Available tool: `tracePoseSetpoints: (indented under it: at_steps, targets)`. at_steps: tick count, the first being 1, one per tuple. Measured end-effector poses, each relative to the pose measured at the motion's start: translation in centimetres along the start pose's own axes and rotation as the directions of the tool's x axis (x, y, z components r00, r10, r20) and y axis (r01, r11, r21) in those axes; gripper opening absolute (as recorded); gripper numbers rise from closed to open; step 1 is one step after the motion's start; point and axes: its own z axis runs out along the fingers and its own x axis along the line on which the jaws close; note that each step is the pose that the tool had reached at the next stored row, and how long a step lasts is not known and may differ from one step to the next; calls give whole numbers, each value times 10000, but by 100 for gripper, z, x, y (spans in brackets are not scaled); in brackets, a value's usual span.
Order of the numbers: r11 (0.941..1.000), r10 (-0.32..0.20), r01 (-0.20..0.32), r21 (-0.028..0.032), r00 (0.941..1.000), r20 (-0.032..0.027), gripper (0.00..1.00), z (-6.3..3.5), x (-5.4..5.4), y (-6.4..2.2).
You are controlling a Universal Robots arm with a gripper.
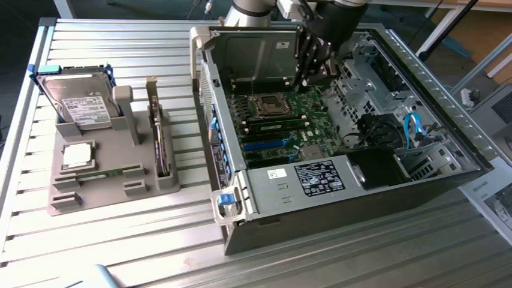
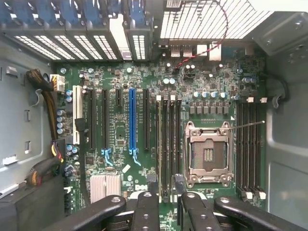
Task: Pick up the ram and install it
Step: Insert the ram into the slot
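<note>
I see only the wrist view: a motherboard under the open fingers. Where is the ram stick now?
Observer: The ram stick rests in a gray holder on the table, at the exterior view's left, outside the computer case.
Operator: What else is in this holder?
Observer: A hard drive, behind the stick as that camera looks.
Operator: And where are we, seen from outside?
Observer: The fingers hang inside the case, over the motherboard, apart from the holder.
</note>
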Motion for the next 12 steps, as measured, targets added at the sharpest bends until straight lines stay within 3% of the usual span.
tracePoseSetpoints:
  at_steps: [9, 12]
  targets:
    - [10000, 0, 0, -1, 10000, -6, 25, -207, -5, 5]
    - [10000, 0, 0, 0, 10000, -6, 25, -208, -5, 5]
